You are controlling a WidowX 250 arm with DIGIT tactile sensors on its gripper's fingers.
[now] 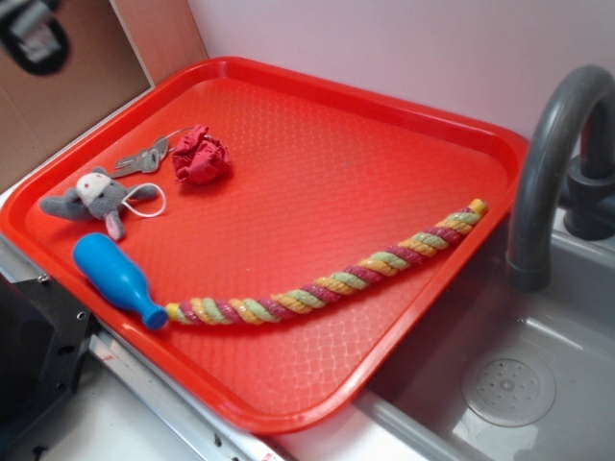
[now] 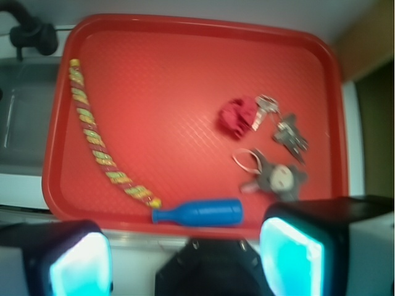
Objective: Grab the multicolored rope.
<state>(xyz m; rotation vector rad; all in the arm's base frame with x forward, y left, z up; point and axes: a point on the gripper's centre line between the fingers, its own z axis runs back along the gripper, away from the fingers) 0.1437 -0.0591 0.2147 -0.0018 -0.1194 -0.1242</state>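
Observation:
The multicolored rope (image 1: pixel 327 286) is a long twisted cord of yellow, pale green and maroon-pink strands. It lies in a shallow curve across the front right of the red tray (image 1: pixel 336 163). In the wrist view the rope (image 2: pixel 99 145) runs down the tray's left side (image 2: pixel 185 74). My gripper (image 2: pixel 185 262) is open, with its cyan pads (image 2: pixel 290 256) wide apart and nothing between them. It hovers high above the tray's near edge, well away from the rope. In the exterior view the gripper (image 1: pixel 34 34) is only a blurred shape at the top left.
A blue bowling pin (image 1: pixel 113 274) touches the rope's left end. A red cloth ball (image 1: pixel 200 156), keys (image 1: pixel 142 158) and a grey plush mouse (image 1: pixel 96 199) lie at the tray's left. A grey faucet (image 1: pixel 553 163) and sink (image 1: pixel 509 384) stand to the right.

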